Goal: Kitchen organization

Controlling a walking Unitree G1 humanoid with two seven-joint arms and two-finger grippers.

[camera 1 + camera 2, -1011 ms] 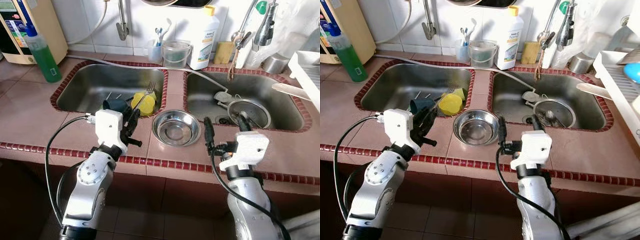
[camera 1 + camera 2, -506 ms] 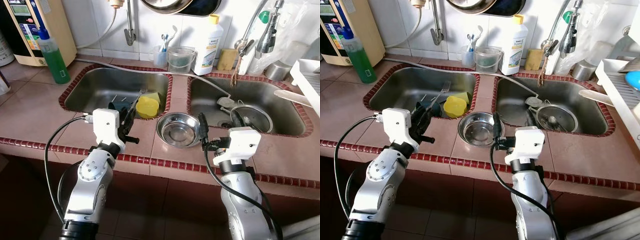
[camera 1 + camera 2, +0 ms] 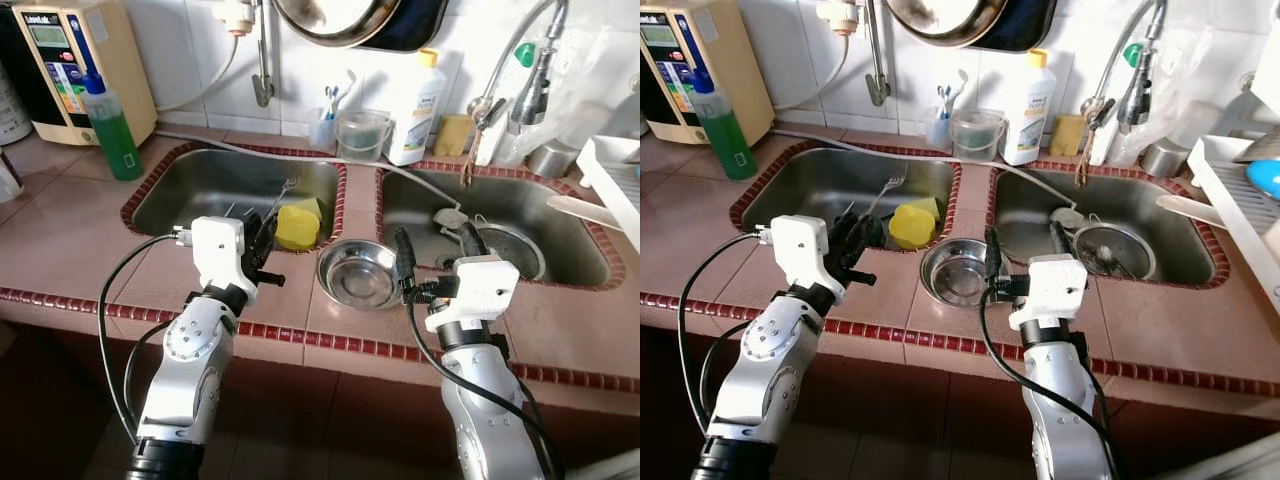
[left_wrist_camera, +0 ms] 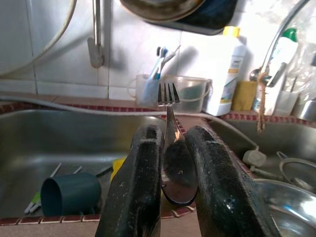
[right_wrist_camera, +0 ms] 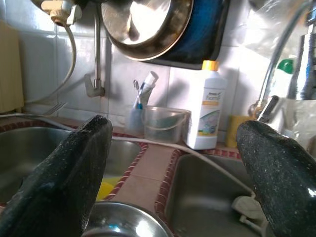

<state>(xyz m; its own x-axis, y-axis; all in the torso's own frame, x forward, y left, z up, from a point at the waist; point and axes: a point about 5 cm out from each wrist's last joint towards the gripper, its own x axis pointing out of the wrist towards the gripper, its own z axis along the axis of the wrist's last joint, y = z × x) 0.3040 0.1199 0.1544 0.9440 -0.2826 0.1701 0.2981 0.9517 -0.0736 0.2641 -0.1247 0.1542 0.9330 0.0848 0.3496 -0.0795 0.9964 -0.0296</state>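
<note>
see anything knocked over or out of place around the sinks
Yes: a dark teal cup lies tipped on its side in the left sink, by the yellow sponge. The left gripper grips a fork, tines up.

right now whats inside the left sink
A yellow cup and a dark teal cup on its side, with thin utensils beside it. The left gripper, holding a fork, hides part of the basin.

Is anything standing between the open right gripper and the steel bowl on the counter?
Nothing visible does. The right gripper hangs open just right of the steel bowl, which sits in front of the tiled divider between the two sinks, with bare counter between them. The left gripper is shut on a fork, off to the bowl's other side.
</note>
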